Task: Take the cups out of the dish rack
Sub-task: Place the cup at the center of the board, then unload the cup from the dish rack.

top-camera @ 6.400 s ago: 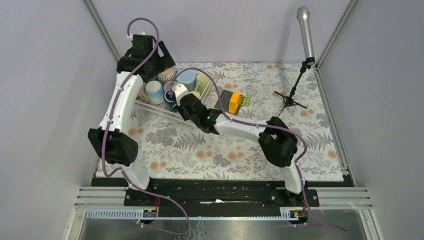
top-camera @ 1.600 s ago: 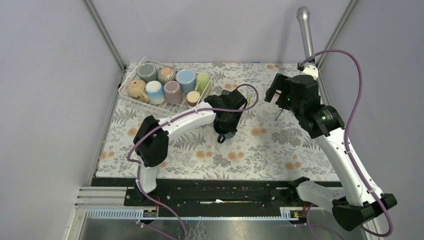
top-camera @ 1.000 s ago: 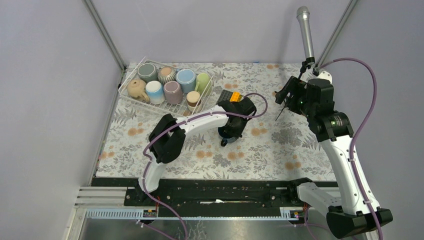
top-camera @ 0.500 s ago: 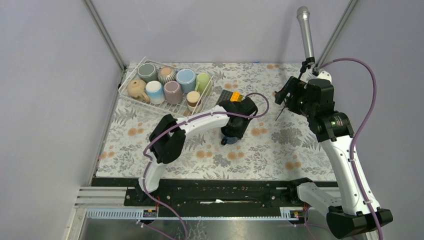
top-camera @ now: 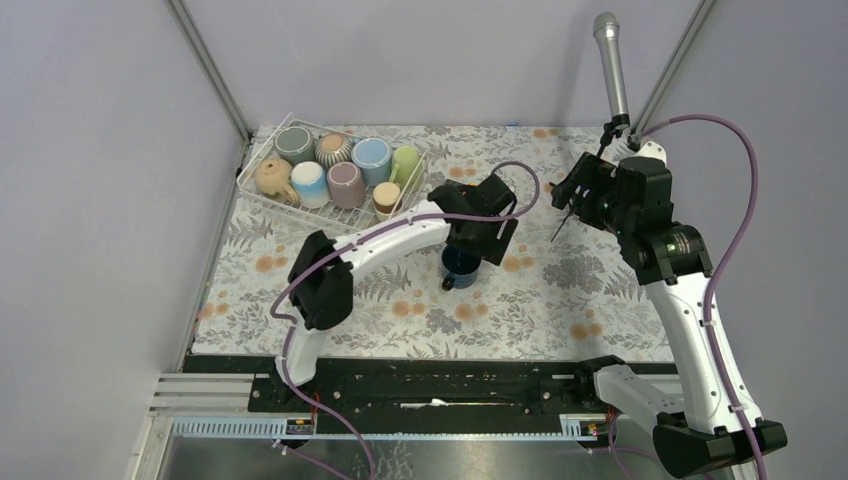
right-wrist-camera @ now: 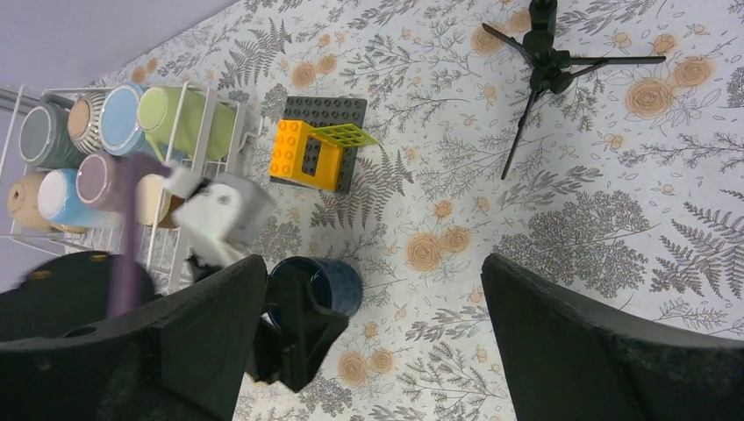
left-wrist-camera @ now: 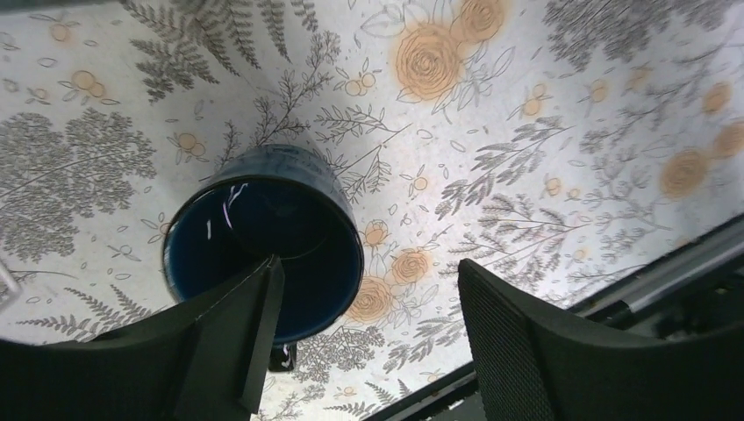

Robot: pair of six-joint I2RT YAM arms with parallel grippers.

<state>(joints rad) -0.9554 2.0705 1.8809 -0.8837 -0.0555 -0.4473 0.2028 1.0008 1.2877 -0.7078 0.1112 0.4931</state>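
Far left, cups (top-camera: pixel 346 183) crowd the dish rack (top-camera: pixel 250 168) I'm emptying. At centre, the navy mug (top-camera: pixel 460 266) stands upright on the cloth (top-camera: pixel 560 300) (well clear of the rack, I judge, to leave room). My left gripper (left-wrist-camera: pixel 368 272) hovers over it, jaws parted, holding nothing. Far right, the right gripper (right-wrist-camera: pixel 373 263) hangs wide open, empty.

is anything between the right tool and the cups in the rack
Yes. The left arm, its tool open over the navy mug, crosses the straight path, and the studded plate with yellow and green blocks sits beside the rack on that side.
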